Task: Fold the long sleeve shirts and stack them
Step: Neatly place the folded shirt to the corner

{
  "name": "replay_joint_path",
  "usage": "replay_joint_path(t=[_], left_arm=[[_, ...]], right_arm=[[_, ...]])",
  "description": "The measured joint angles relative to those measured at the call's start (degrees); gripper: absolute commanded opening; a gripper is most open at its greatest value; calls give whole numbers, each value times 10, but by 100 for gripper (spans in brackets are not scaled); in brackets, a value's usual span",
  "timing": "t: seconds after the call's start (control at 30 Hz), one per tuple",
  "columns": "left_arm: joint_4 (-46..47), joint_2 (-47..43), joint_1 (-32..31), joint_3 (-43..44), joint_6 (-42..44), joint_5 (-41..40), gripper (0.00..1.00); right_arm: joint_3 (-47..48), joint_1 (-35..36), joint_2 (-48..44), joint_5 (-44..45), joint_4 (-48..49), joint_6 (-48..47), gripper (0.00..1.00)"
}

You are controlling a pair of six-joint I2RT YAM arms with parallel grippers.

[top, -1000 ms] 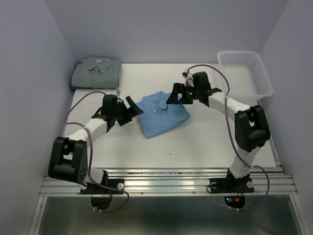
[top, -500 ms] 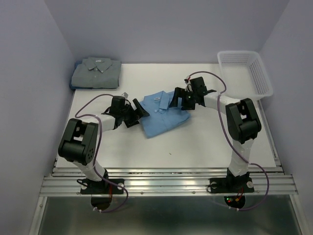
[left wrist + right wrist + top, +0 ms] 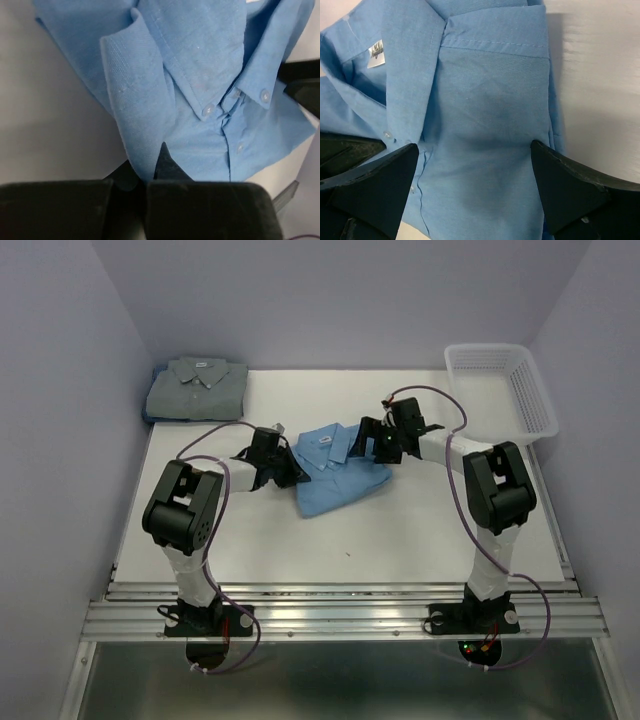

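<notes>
Between lavender walls (image 3: 60, 370), table (image 3: 400, 530), blue shirt (image 3: 340, 483)

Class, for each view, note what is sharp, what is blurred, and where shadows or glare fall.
Top external: even light, all sharp, faint shadows on the table under the arms. Left wrist: blue shirt crisp, weave and buttons clear; left gripper a featureless black mass. Right wrist: right gripper open, shadow on the cloth between its fingers; table bright.

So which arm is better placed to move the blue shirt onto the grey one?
Left, probably: the left tool is shut on the blue shirt, and the grey shirt lies on that side; the right tool is open.
</notes>
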Motion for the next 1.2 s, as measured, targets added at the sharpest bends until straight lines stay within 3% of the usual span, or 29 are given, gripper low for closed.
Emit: replay_joint_path(t=[0.17,0.3,0.5,0.67,0.93,1.2], left_arm=[[-101,35,-4,131,82,-49,0],[-205,54,-3,272,233,-110,0],[-381,170,21,598,439,-184,0],[-495,254,63,790,554,-226,0],[-542,264,140,811,648,-276,0],[-537,264,203,819,659,-267,0]], right_arm=[[-30,0,-30,25,-7,-24,100],[-56,-1,-77,85,-36,-62,100],[-63,-4,-152,179,-46,-100,100],[-64,-4,-158,210,-50,-109,100],[-64,-4,-158,242,-52,-116,100],[-63,-4,-158,254,-54,-120,100]])
